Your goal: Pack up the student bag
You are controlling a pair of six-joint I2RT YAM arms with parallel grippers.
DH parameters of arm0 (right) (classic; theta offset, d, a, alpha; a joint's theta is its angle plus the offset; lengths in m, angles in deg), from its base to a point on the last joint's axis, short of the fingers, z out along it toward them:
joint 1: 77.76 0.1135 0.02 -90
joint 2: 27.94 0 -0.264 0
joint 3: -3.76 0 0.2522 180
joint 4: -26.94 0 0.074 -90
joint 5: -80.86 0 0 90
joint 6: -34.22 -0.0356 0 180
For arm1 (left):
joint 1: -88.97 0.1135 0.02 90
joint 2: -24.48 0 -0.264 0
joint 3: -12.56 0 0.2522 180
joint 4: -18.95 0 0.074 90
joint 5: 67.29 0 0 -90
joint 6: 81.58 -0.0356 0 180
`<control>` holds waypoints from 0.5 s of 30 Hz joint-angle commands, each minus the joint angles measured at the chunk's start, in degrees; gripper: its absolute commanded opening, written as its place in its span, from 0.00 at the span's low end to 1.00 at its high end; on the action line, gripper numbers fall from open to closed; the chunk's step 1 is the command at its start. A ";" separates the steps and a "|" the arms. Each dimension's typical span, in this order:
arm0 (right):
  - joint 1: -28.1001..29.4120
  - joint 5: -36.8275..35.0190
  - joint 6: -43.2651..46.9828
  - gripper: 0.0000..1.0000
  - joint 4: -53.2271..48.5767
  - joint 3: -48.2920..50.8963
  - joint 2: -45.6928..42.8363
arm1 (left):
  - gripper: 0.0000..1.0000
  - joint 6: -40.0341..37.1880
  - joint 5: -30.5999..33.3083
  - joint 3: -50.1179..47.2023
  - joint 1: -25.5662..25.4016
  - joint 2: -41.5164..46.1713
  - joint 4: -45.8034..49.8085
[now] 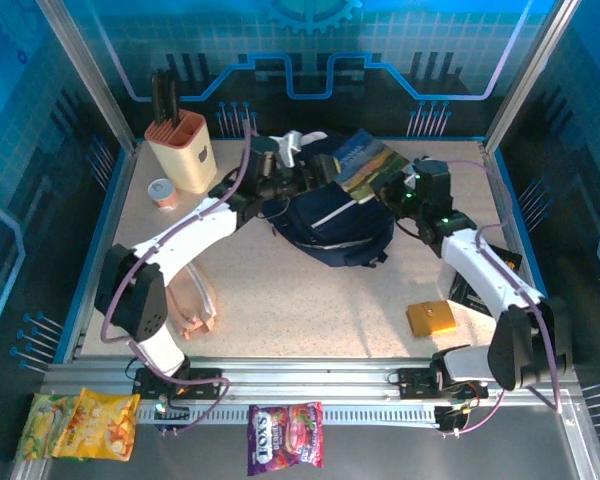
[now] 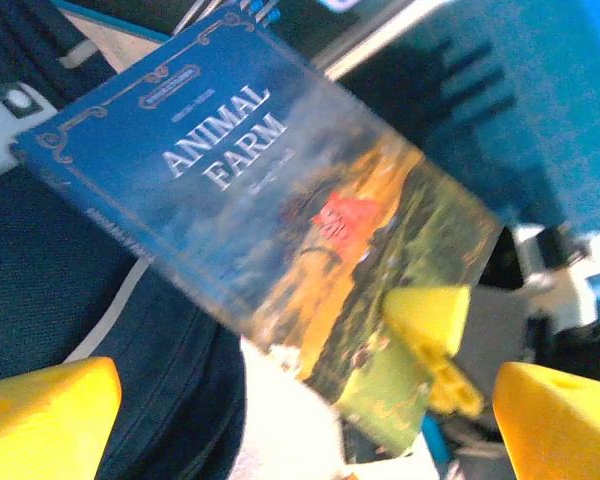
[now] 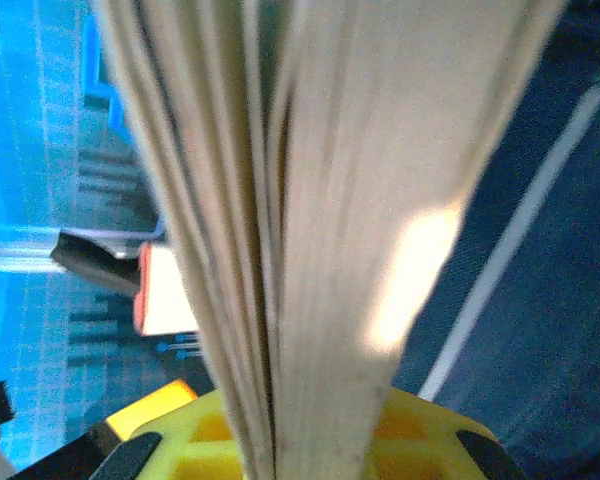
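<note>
large dark navy backpack [image 1: 330, 225]: woven cloth, matt, fine rough weave
blue-and-orange picture-cover book [image 2: 270, 210]: coated cover, slight sheen; page block [image 3: 380, 200] is plain cream paper, matt, edges a bit uneven
fingers [image 2: 40, 415] of left gripper [image 2: 305, 370]: yellow moulded plastic, smooth, dull
beige tabletop [image 1: 310, 300]: speckled stone-look, matt
silver front rail [image 1: 310, 378]: slotted bare metal, satin
purple snack pouch [image 1: 285, 437]: shiny film
cream knife block [image 1: 183, 150]: smooth plastic

Looking down on the whole table [image 1: 310, 300] from above; close up from 2 wrists on 1 shared book [image 2: 280, 200].
</note>
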 commanded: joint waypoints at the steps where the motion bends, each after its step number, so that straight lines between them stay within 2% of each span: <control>1: -3.30 -1.69 5.99 0.07 -5.03 0.71 -4.58 | 0.96 -17.47 3.64 5.63 -3.01 -4.91 12.07; 3: -5.22 -2.33 7.62 0.07 -8.02 1.38 -6.71 | 0.96 -25.40 4.79 9.64 -4.90 -7.66 16.08; 6: -7.78 -3.72 9.53 0.07 -11.79 2.62 -9.50 | 0.96 -32.76 6.51 15.11 -6.31 -12.79 20.91; 10: -10.96 -5.25 11.96 0.07 -17.41 2.77 -11.97 | 0.93 -38.41 10.40 21.68 -7.87 -19.52 26.36; 15: -12.49 -7.66 14.46 0.06 -20.70 3.12 -14.58 | 0.87 -39.53 14.63 28.59 -9.81 -27.00 31.09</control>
